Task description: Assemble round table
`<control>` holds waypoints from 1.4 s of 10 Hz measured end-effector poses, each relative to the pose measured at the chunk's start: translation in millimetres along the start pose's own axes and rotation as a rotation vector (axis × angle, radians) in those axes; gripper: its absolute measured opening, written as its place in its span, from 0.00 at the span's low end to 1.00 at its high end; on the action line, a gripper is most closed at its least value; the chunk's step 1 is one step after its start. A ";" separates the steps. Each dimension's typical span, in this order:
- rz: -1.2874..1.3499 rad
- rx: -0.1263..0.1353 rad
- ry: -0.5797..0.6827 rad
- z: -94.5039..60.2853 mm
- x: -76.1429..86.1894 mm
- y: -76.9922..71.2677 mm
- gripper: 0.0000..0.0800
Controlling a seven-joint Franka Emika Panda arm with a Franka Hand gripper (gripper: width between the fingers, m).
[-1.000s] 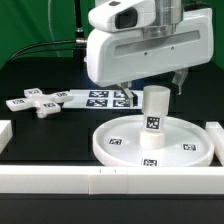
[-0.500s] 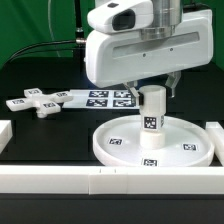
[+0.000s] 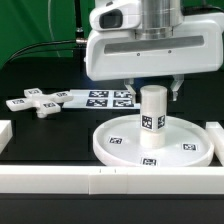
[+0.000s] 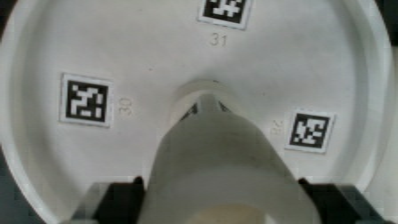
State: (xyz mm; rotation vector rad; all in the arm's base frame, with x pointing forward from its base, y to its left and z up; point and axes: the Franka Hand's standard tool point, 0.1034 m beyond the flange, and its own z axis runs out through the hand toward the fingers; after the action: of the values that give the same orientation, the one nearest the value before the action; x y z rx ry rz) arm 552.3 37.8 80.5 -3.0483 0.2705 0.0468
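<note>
The large rimmed round disc lies flat on the table, tags facing up. The short thick cylinder leg stands upright at its centre. My gripper hangs straight above the disc and is shut on the leg's upper part. In the wrist view the leg fills the space between the two black fingers, both pressed against its sides, with the disc below. The small cross-shaped piece lies apart on the exterior view's left.
The marker board lies behind the disc, next to the cross-shaped piece. Long white border rails run along the front, with ends at the exterior view's left and right. A green backdrop stands behind.
The jaws have gone from wide open to shut on the leg. The leg and the disc stay where they were.
</note>
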 end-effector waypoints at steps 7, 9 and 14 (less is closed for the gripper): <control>0.589 0.047 0.008 1.5 0.8 -0.7 0.51; 0.788 0.075 -0.006 1.7 0.7 -0.9 0.51; 1.396 0.193 -0.020 3.3 -1.0 0.3 0.51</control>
State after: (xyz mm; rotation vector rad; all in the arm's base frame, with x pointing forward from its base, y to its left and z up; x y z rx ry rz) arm 551.2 38.0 77.3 -2.0500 2.0776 0.1151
